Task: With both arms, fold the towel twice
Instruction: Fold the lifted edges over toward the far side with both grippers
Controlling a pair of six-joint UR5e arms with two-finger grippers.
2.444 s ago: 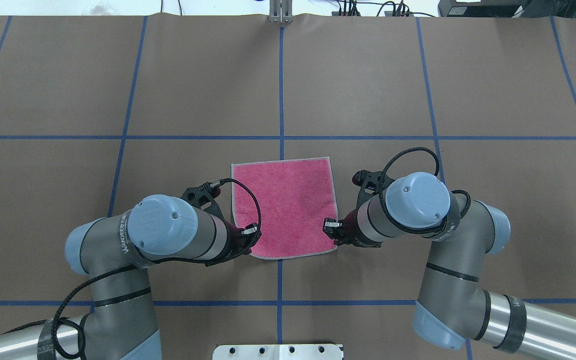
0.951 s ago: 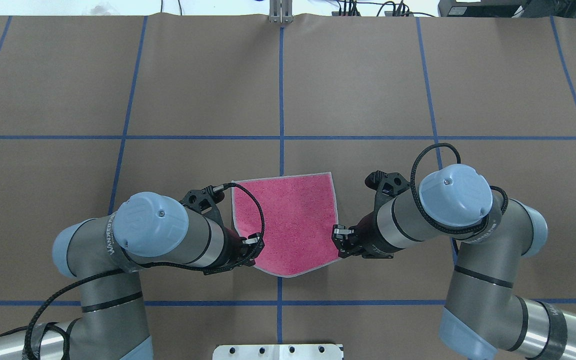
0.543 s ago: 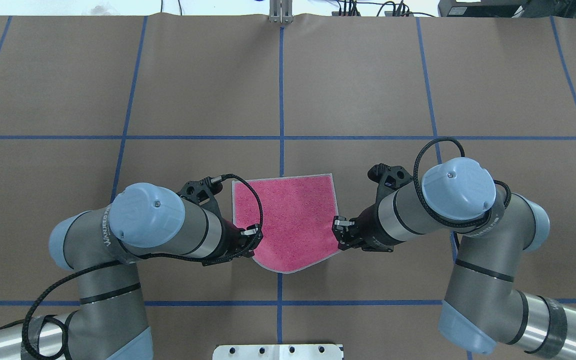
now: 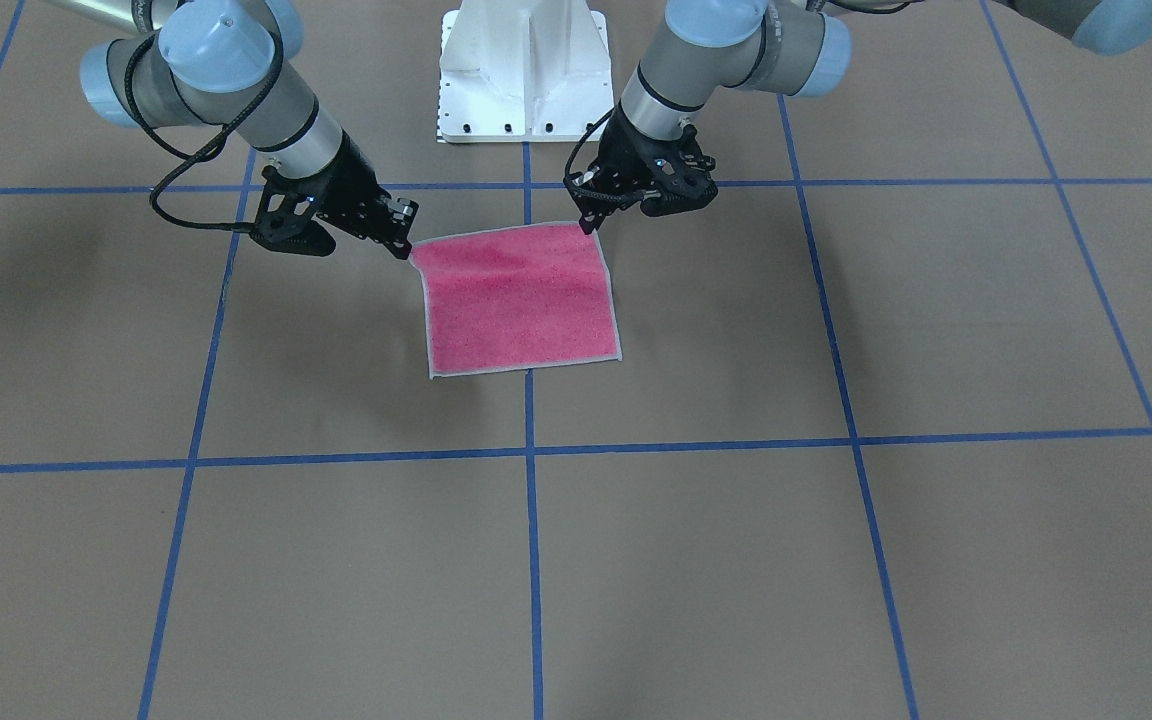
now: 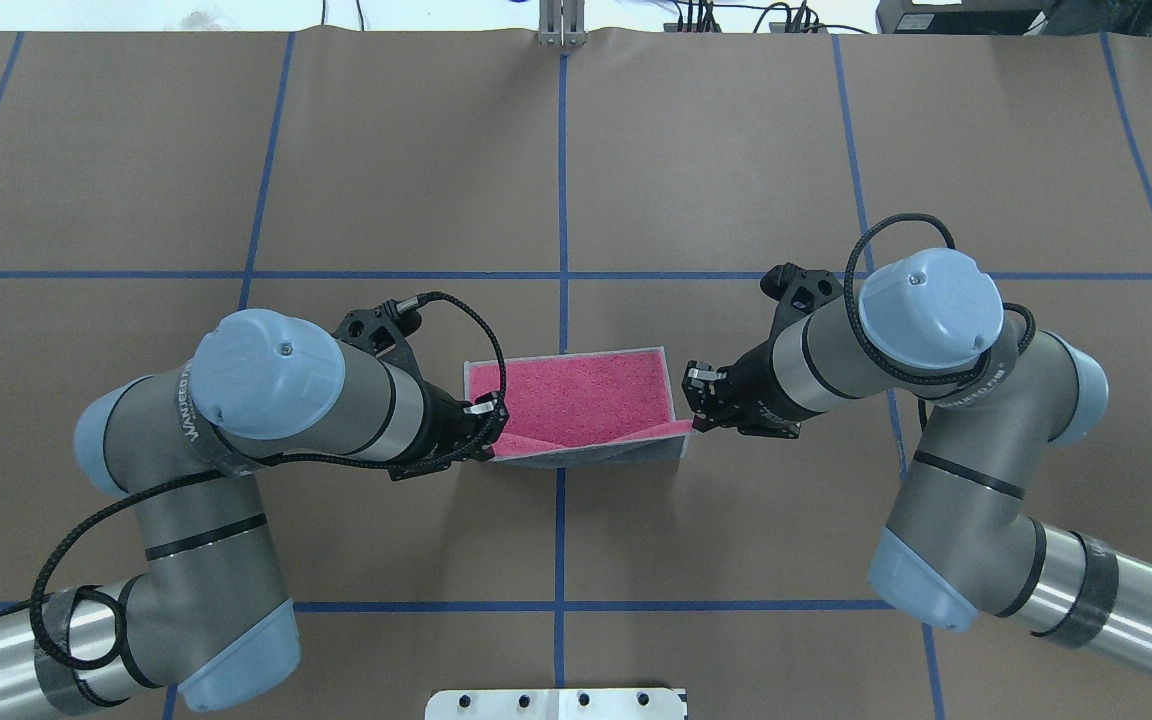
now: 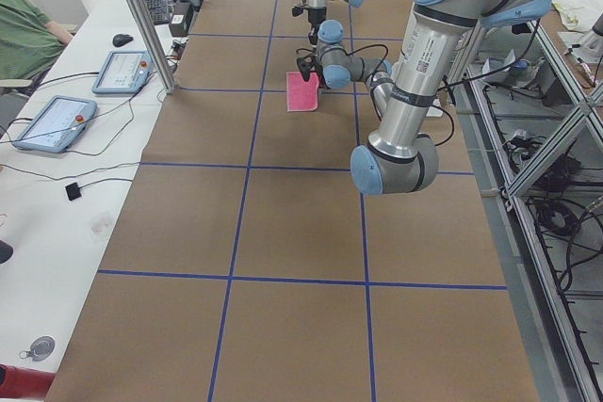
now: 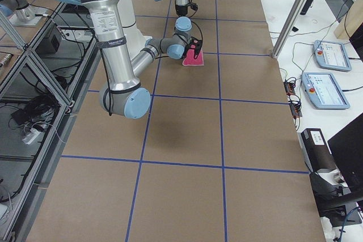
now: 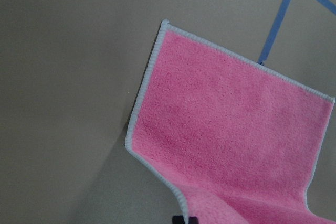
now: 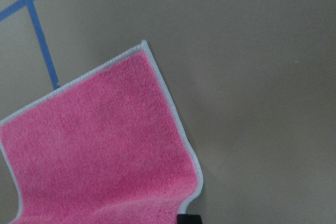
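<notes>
towel point(image 5: 576, 395): near edge raised, long axis L-R | L fingers point(image 5: 482, 406), R fingers point(image 5: 700, 376): gripping its corners

I counted one towel point(image 5: 576, 395) on one table point(image 5: 736, 150). There were two arms, the left arm point(image 5: 266, 375) and the right arm point(image 5: 926, 310), and two grippers, the left gripper point(image 5: 489, 415) and the right gripper point(image 5: 698, 395). One white pedestal point(image 4: 521, 70) stood behind. Off to the side were two tablets, a far tablet point(image 6: 122, 71) and a near tablet point(image 6: 52, 122), and one person in green point(image 6: 28, 30).
</notes>
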